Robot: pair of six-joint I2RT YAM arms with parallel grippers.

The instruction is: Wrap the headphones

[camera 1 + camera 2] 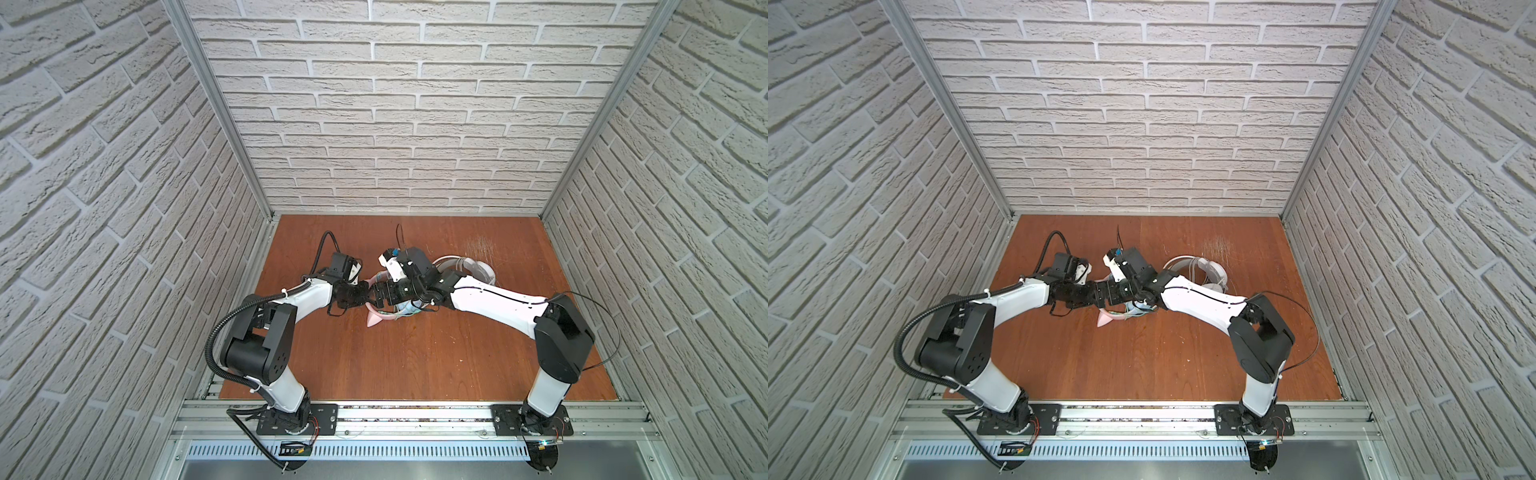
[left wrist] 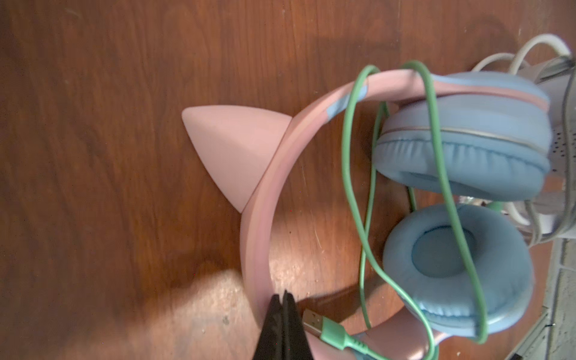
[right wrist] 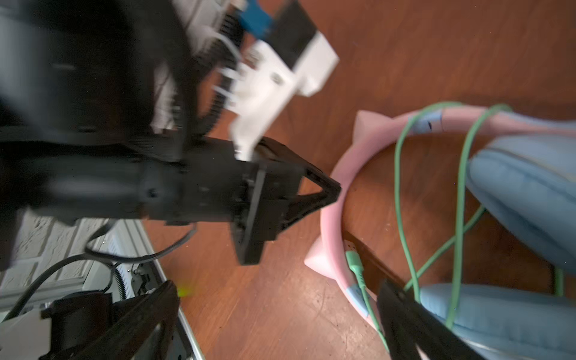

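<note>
The pink cat-ear headphones point(image 2: 265, 218) lie on the wooden table at its middle, and in both top views a pink ear point(image 1: 374, 319) point(image 1: 1104, 320) and parts of the band and a blue earcup show under the two wrists. Their green cable point(image 2: 349, 174) is looped around the headband and over the blue earcups point(image 2: 461, 156). Its USB plug point(image 2: 314, 321) lies inside the band. My left gripper point(image 2: 283, 296) point(image 1: 365, 291) is shut, empty, with its tips against the headband next to the plug. My right gripper point(image 3: 280, 286) point(image 1: 381, 293) is open; one finger point(image 3: 402, 308) is inside the band by the cable. The white headphones point(image 1: 469, 266) point(image 1: 1200, 266) lie behind the right forearm.
Brick-patterned walls close the table point(image 1: 415, 365) in on three sides, and a metal rail point(image 1: 415, 415) with both arm bases runs along the front. The two wrists nearly meet over the table's middle. Scratches point(image 1: 486, 245) mark the wood at the back right.
</note>
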